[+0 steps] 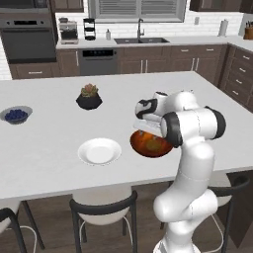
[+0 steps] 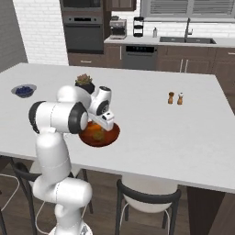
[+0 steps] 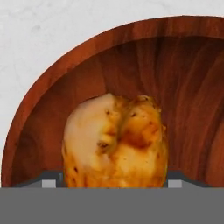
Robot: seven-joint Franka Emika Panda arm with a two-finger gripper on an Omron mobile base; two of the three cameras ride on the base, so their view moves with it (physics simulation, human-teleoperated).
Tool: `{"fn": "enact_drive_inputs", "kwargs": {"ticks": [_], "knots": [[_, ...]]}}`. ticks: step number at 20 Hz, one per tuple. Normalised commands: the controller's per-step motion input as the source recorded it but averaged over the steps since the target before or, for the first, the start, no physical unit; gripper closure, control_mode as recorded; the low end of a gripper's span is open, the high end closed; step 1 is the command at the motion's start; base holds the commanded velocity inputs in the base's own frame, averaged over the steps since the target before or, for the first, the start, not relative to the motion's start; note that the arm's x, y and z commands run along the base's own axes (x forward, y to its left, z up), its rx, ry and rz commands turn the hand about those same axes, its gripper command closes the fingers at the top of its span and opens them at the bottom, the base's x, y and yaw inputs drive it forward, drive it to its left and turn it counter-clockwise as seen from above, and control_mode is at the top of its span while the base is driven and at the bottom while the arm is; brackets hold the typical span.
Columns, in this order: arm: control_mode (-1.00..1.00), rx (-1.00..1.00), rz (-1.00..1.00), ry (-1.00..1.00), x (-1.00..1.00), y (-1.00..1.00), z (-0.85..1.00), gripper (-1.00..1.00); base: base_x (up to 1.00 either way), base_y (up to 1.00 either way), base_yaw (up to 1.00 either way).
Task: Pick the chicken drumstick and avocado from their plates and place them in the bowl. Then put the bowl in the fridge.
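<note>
The reddish-brown bowl stands on the white island near its front edge. Inside it lies the orange-brown chicken drumstick. My gripper points down into the bowl, open, with one fingertip on each side of the drumstick. An empty white plate sits to the left of the bowl. The avocado and the fridge are out of view.
A black pot with a succulent stands behind the bowl. A grey bowl of blue berries is at the far left, two shakers to the right. Dark stools line the island's front edge.
</note>
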Motion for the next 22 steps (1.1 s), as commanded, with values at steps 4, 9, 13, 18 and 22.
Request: {"fn": "enact_drive_inputs", "kwargs": {"ticks": [4, 9, 13, 18, 22], "knots": [[-1.00, 0.00, 0.06, -0.07, -0.44, 0.02, 0.14, -1.00, 0.00, 0.00, 0.00], [-1.00, 0.00, 0.00, -0.22, -0.72, -0.03, 0.40, -1.00, 0.00, 0.00, 0.00], [-1.00, 0.00, 0.00, -0.09, -0.85, -0.29, 0.34, -1.00, 0.00, 0.00, 0.00], [-1.00, 0.00, 0.00, -0.14, -0.56, -0.66, 0.18, -1.00, 0.00, 0.00, 0.00], [-1.00, 0.04, 0.00, -0.03, -0.05, -0.66, 0.16, -1.00, 0.00, 0.00, 0.00]]}}
